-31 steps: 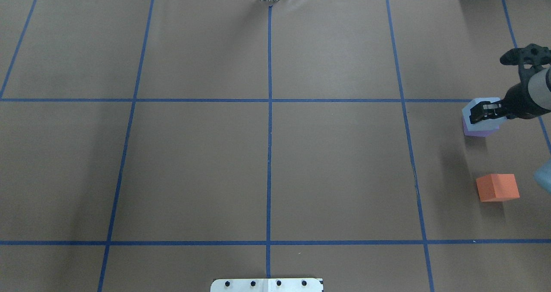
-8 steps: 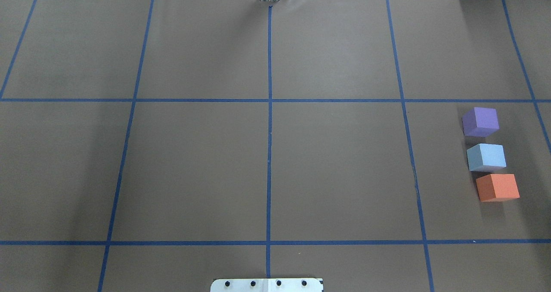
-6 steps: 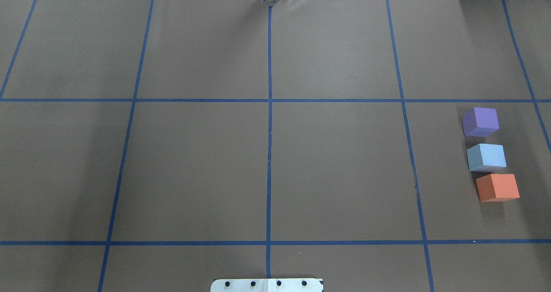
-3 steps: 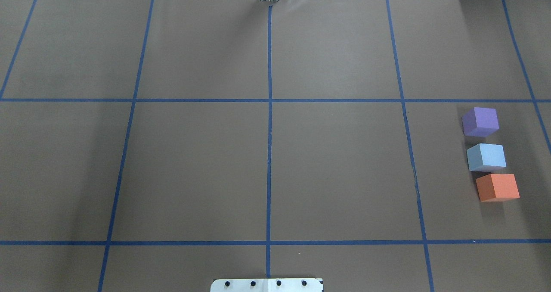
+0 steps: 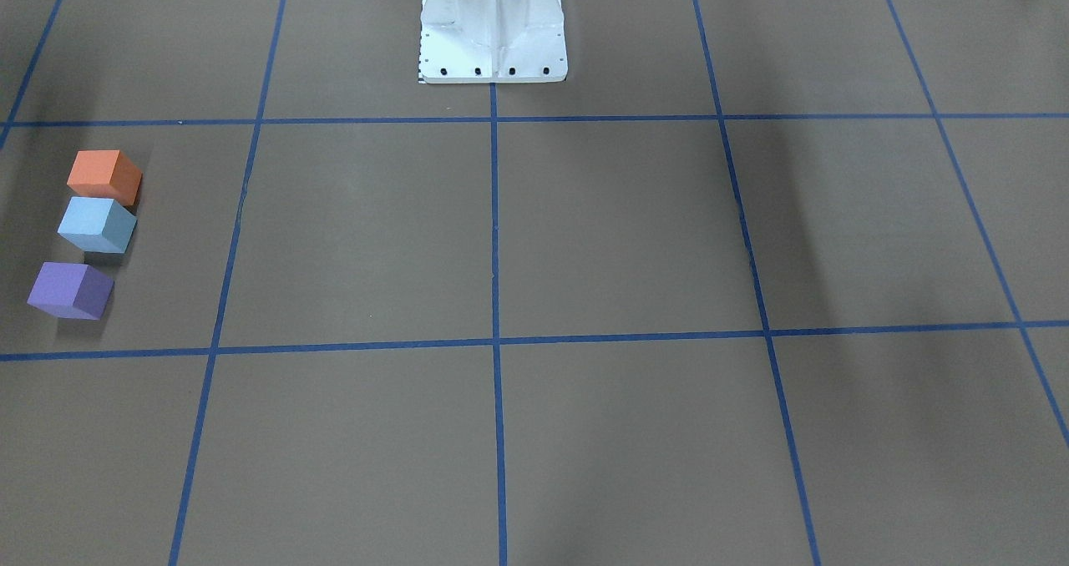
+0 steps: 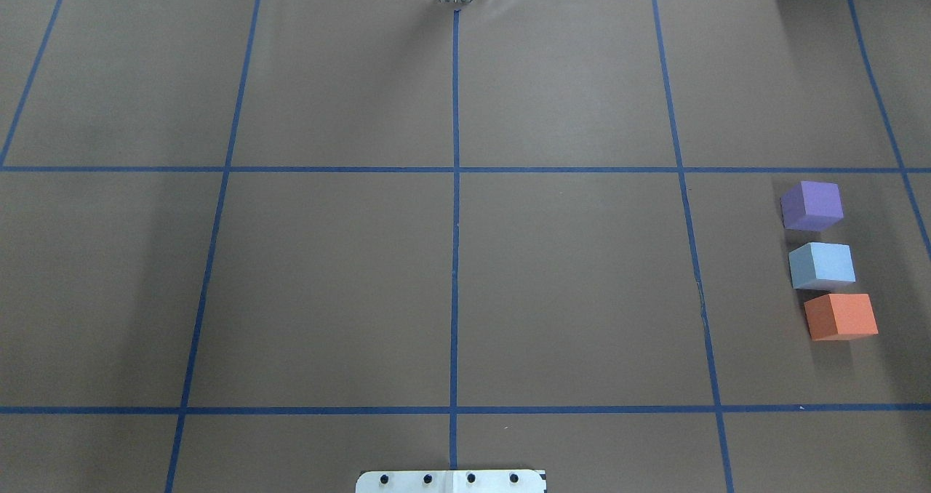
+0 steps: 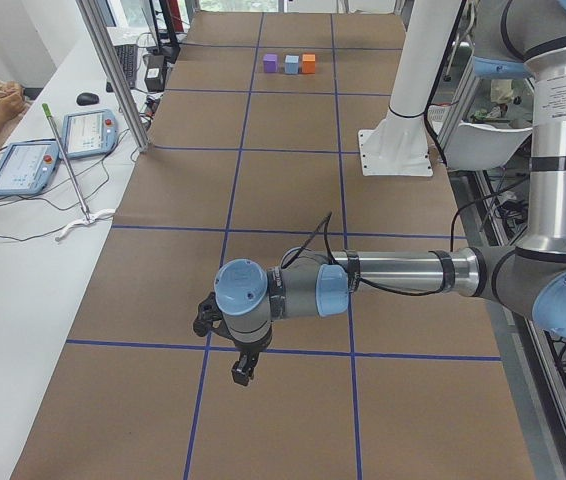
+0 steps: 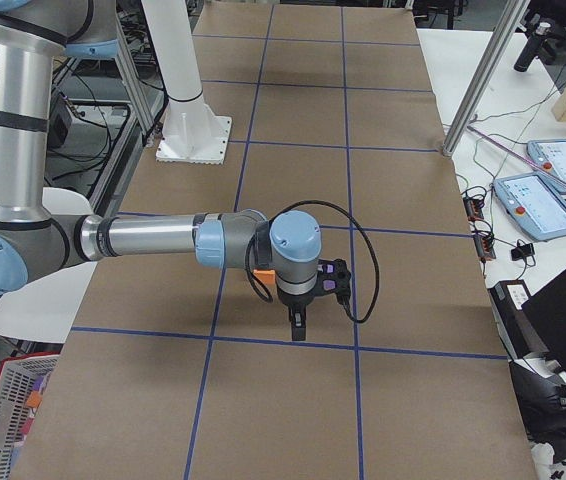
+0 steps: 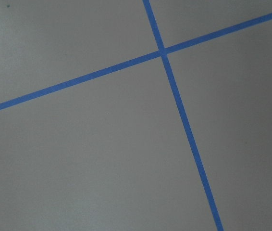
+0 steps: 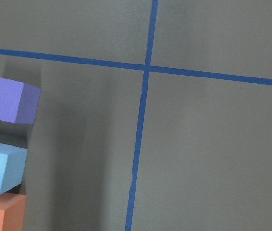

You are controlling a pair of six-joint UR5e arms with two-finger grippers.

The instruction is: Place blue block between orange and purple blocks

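The light blue block (image 6: 822, 265) stands on the table between the purple block (image 6: 812, 205) and the orange block (image 6: 841, 316), in a row at the right edge. A small gap shows on each side of it. The row also shows in the front-facing view: orange (image 5: 103, 175), blue (image 5: 96, 224), purple (image 5: 70, 290). The right wrist view shows the purple (image 10: 10, 98) and blue (image 10: 2, 167) blocks at its left edge. My left gripper (image 7: 238, 372) and right gripper (image 8: 298, 325) show only in the side views, pointing down above the table. I cannot tell whether they are open or shut.
The table is covered in brown paper with a blue tape grid (image 6: 455, 169). The white robot base (image 5: 491, 27) stands at the middle of the near edge. Tablets and cables (image 7: 23, 165) lie along the operators' side, and a metal post (image 7: 113, 70) stands there.
Earlier my right gripper held the blue block over the purple one. Now the blue block rests between purple and orange, and the arm has left the overhead view. Nothing moved over the last second.
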